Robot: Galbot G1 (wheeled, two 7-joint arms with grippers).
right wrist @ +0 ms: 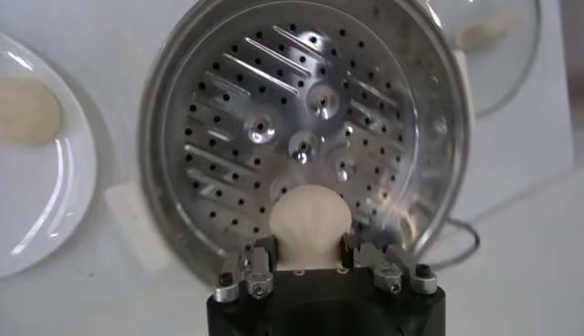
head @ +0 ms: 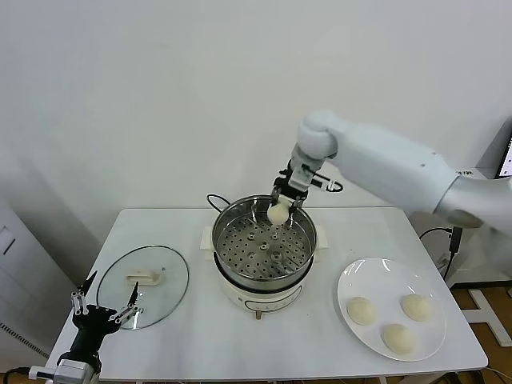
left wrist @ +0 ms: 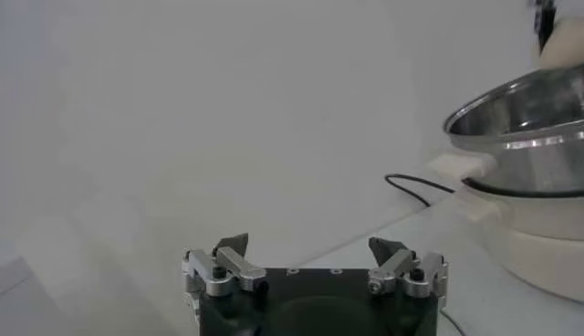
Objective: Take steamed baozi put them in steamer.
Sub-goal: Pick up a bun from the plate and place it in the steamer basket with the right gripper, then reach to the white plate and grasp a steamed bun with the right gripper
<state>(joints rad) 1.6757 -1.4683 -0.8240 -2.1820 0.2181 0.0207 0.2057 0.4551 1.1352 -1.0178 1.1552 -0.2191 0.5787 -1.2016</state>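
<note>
Left gripper (head: 102,310) hangs idle at the bench's (head: 192,352) left front corner, fingers spread, beside the glass lid (head: 144,286). At centre, the steamer (head: 262,248) stands with its perforated floor bare. Right gripper (head: 282,210) is clamped on one bun (head: 278,214), held above the steamer's rear rim. Step in hand: first placement. Next move, in my judgement: lower onto the floor, then release. The bun is smooth, round, cream-white. Three further buns remain on the plate (head: 352,282), right.
</note>
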